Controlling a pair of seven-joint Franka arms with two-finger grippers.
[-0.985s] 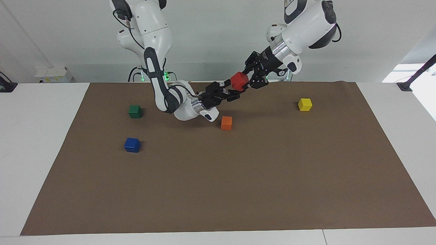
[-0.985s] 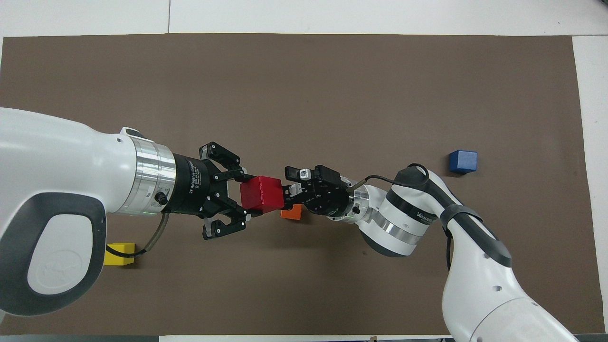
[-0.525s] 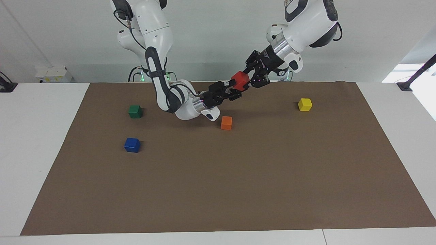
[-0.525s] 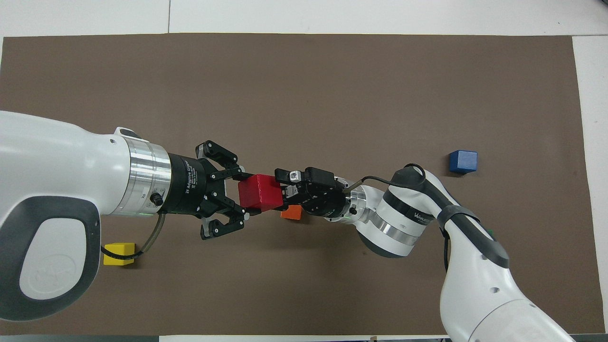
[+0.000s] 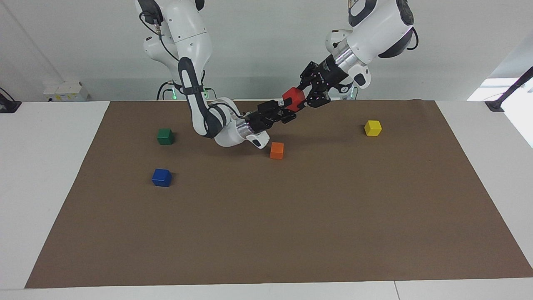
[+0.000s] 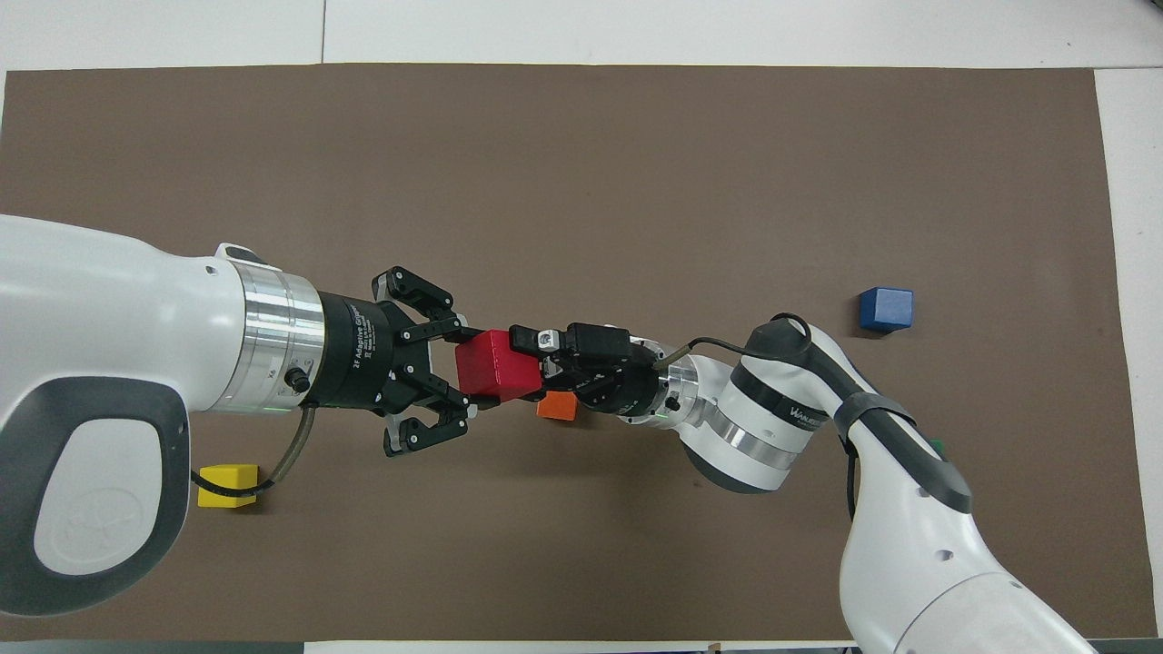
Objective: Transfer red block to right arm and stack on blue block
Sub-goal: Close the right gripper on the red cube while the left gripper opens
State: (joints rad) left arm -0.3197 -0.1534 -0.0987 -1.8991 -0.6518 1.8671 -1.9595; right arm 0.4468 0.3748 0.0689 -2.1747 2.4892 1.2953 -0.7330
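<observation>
The left gripper (image 6: 457,377) gripped the red block (image 6: 493,365) in mid-air above the desk (image 6: 636,182), presenting it sideways for the handover. The right gripper (image 6: 536,359) had clamped onto the block's free side, just above the orange cube (image 6: 556,408). The blue block (image 6: 886,309) sat well apart, toward the right arm's end, awaiting the stack.

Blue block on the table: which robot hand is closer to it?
Right. The right gripper is up over the mat's middle holding the red block; the left gripper, also on it, is farther from the blue block.
</observation>
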